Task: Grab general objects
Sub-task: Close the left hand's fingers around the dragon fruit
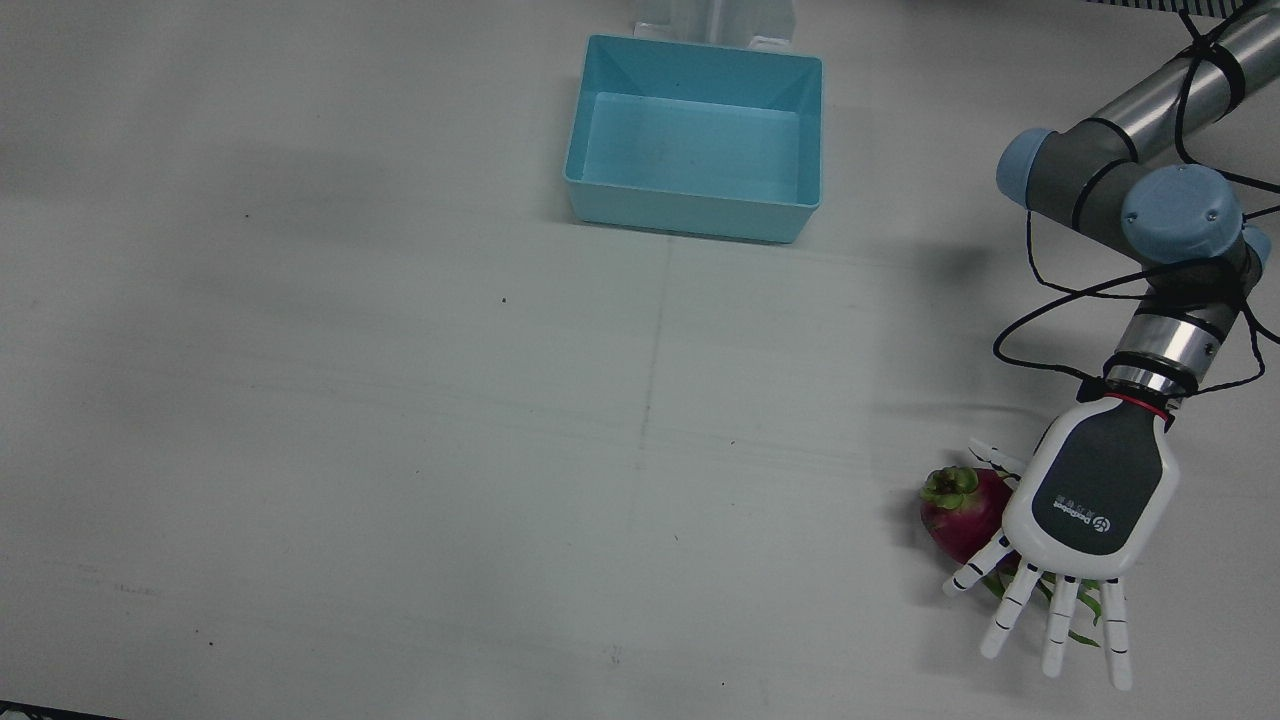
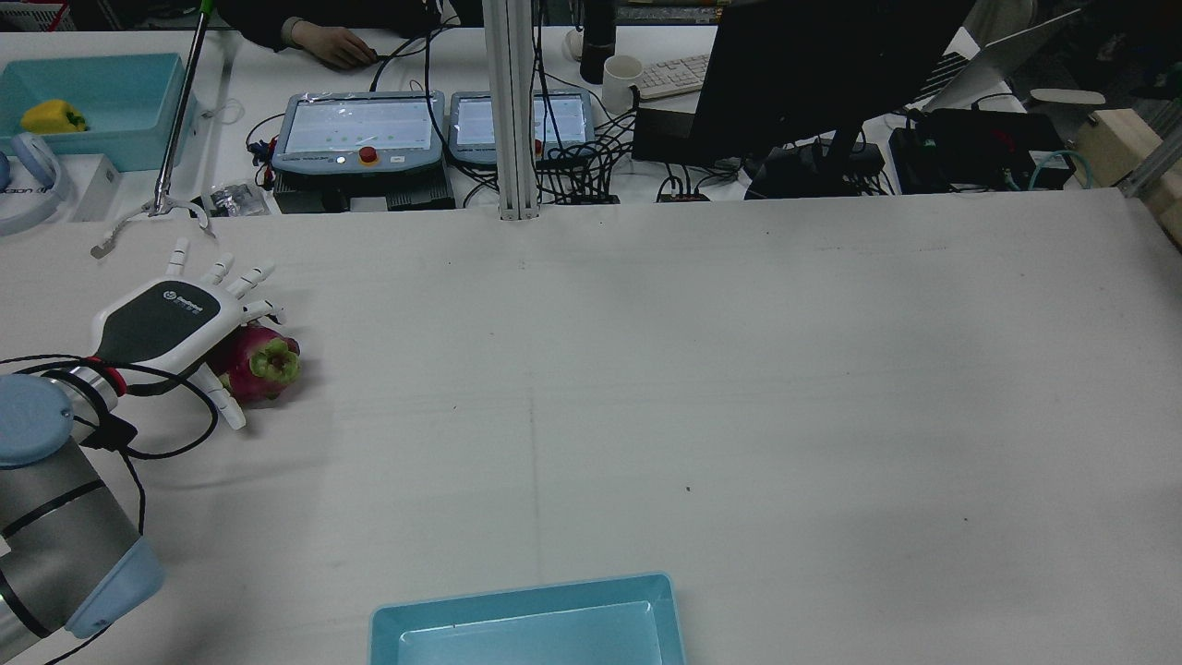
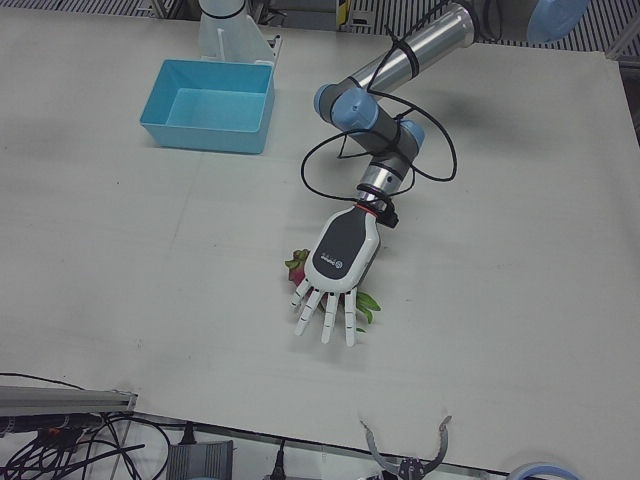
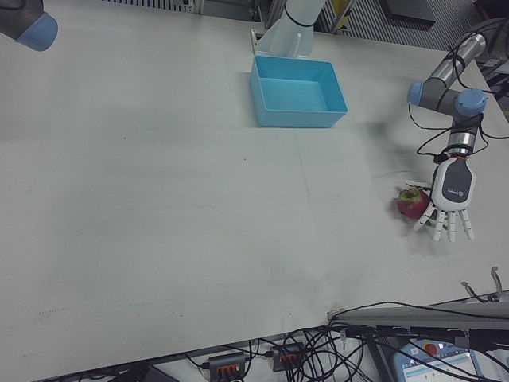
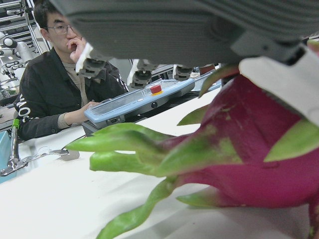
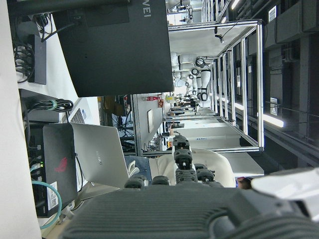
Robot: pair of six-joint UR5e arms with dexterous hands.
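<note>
A magenta dragon fruit with green scales lies on the white table near the left arm's side. My left hand hovers palm down right over it, fingers stretched and spread, holding nothing. In the rear view the fruit pokes out from under the hand, with the thumb beside it. In the left hand view the fruit fills the frame just under the palm. My right hand shows only in its own view, empty, away from the table.
An empty light-blue bin stands at the table's robot side, in the middle. Beyond the table's far edge in the rear view are teach pendants, a monitor and cables. A person sits there.
</note>
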